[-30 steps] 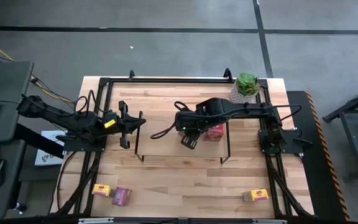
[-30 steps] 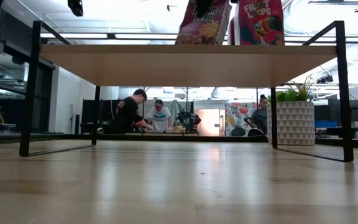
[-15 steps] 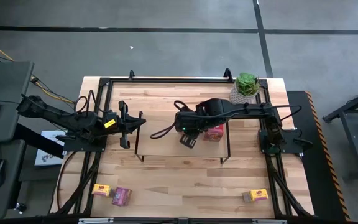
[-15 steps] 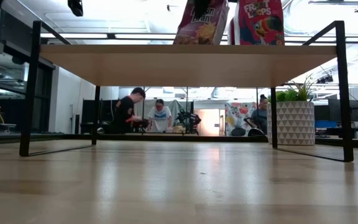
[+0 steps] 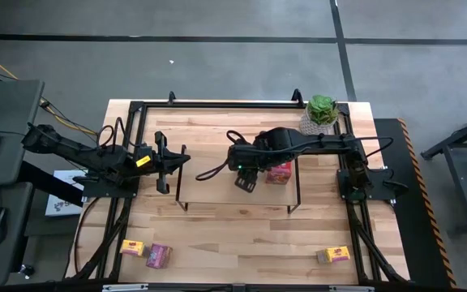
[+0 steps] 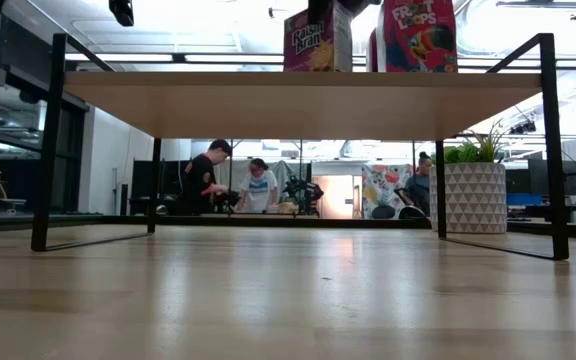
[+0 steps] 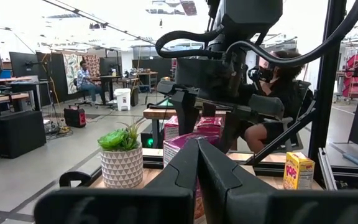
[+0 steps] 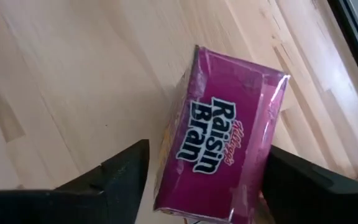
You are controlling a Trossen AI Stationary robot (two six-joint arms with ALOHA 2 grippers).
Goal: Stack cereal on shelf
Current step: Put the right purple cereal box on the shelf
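The magenta-pink glossy cardboard Raisin Bran box (image 8: 219,134) stands upright on the light-wood shelf (image 6: 168,100) between the right gripper's (image 8: 207,171) parted fingers, seemingly light, slippery, crushable, best pinched across its broad faces.

Even overhead light fell on the wooden tabletop (image 5: 217,235) in the high view, bright without harsh glare, and the shelf (image 5: 217,174) cast only a faint shadow toward the tabletop's front edge. In the low view the ceiling lights behind the shelf were blown out to white, its underside read light tan and the nearest stretch of tabletop was soft and out of focus. The left wrist view had a washed-out ceiling, and its own fingers (image 7: 194,168) were dark and blurred up close. In the right wrist view the Raisin Bran box (image 8: 219,146) was sharp and glossy with sheen at its upper corner, flanked by blurred dark fingers.
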